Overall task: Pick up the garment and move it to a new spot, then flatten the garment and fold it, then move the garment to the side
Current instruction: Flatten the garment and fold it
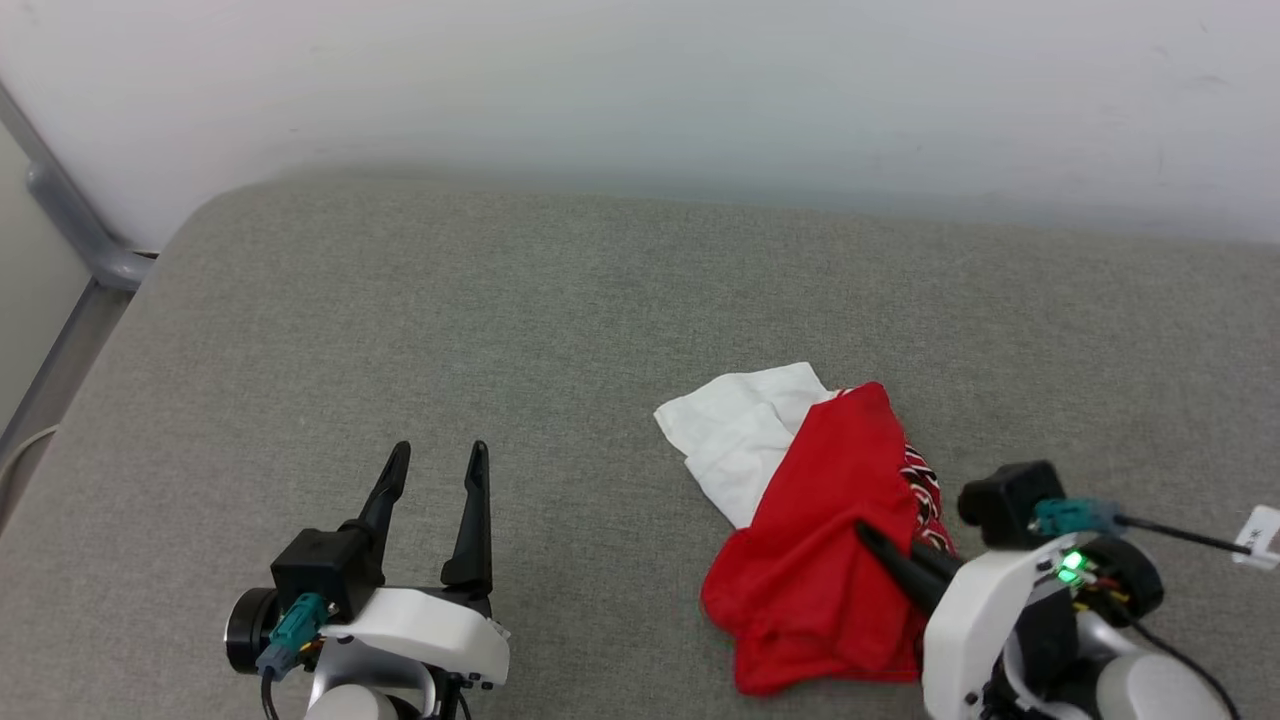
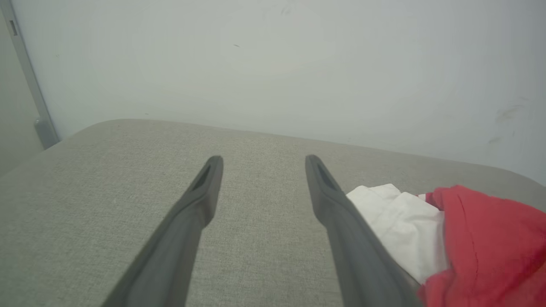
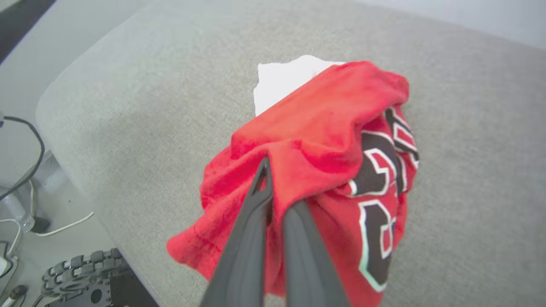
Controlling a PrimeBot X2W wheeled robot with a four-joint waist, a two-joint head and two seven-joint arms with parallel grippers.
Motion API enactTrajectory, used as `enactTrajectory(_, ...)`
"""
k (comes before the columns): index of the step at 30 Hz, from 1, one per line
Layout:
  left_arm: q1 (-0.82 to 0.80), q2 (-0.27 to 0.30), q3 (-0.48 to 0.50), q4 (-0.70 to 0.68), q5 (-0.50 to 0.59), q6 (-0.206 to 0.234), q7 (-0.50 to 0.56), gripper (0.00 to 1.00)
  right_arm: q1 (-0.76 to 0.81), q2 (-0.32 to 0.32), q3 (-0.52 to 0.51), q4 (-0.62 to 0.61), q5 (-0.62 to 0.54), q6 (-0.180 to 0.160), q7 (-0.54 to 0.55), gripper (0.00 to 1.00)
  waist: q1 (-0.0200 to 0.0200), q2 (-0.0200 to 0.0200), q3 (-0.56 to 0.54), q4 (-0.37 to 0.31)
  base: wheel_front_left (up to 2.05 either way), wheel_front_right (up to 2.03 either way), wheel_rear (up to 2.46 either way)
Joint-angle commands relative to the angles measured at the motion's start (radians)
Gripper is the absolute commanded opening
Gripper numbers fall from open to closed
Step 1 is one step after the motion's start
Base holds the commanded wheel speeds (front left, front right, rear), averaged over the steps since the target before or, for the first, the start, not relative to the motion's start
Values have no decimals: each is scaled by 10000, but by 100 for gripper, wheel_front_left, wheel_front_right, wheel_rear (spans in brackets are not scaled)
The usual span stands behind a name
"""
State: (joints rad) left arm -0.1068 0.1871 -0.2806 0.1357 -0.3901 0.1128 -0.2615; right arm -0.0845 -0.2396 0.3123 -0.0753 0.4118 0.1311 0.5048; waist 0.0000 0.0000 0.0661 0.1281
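The garment (image 1: 820,530) is a crumpled red shirt with a white sleeve sticking out at its far side, lying on the grey padded surface at the right front. In the right wrist view the garment (image 3: 324,140) shows black-and-white lettering on its right side. My right gripper (image 3: 275,187) is shut on a fold of the red cloth; in the head view its dark fingers (image 1: 900,565) dig into the garment's near right edge. My left gripper (image 1: 435,460) stands open at the lower left, apart from the cloth. The left wrist view shows the garment (image 2: 469,238) beside the right finger (image 2: 337,209).
The grey padded surface (image 1: 500,330) has rounded corners and ends at a pale wall behind. A metal post (image 1: 70,215) stands at the far left. In the right wrist view, cables (image 3: 25,170) and a black tracked part (image 3: 81,273) lie on the floor past the surface's edge.
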Motion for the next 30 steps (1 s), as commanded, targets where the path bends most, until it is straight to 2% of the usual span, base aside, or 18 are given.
enactTrajectory(1, -12, -9, 37, -6, 76, -53, -51, 100, -201, 17, -193, -63, -77, -7, -170, 0, 0, 0, -6, -57, 0, 0, 0)
enactTrajectory(4, -34, -37, 78, -6, 92, -116, -50, 100, -445, 138, -1114, 10, -205, -8, -516, 0, 0, 0, 8, -145, 0, 0, 0)
enactTrajectory(8, -43, -79, 124, 13, 119, -168, -41, 100, -440, 520, -3001, 511, -181, -8, -853, 0, 0, 0, 31, -204, 0, 0, 0)
enactTrajectory(15, -51, -143, 174, 66, 145, -234, -41, 100, 263, 1169, -6199, 2359, 46, -8, -1154, 0, 0, 0, 174, -231, 0, 0, 0)
enactTrajectory(19, -133, -154, 190, 85, 181, -245, -42, 100, 691, 1334, -7418, 3630, -121, -8, -1218, 0, 0, 0, 281, -229, 0, 0, 0)
enactTrajectory(23, -168, -142, 224, 120, 187, -237, -42, 100, 979, 1475, -7985, 4724, -496, -15, -1092, 0, 0, 0, 348, -242, 0, 0, 0)
enactTrajectory(24, -172, -126, 252, 125, 182, -232, -42, 100, 1004, 1545, -8031, 4900, -485, -16, -1135, 10, 0, 0, 356, -257, 0, 0, 0)
enactTrajectory(25, -168, -114, 273, 129, 176, -225, -42, 100, 994, 1597, -8034, 5034, -495, -16, -1192, 30, 0, 0, 356, -278, 0, 0, 0)
enactTrajectory(26, -153, -105, 291, 139, 174, -216, -42, 100, 942, 1640, -8032, 5044, -492, -16, -1392, 71, 0, 0, 349, -300, 0, 0, 0)
enactTrajectory(27, -127, -96, 315, 146, 171, -205, -42, 100, 826, 1668, -8056, 4969, -442, -16, -1715, 100, 0, 0, 333, -327, 0, 0, 0)
enactTrajectory(30, 29, -44, 359, 217, 145, -200, -42, 100, 594, 1682, -7938, 4499, -484, -13, -2909, 100, 0, 0, 169, -399, 0, 0, 0)
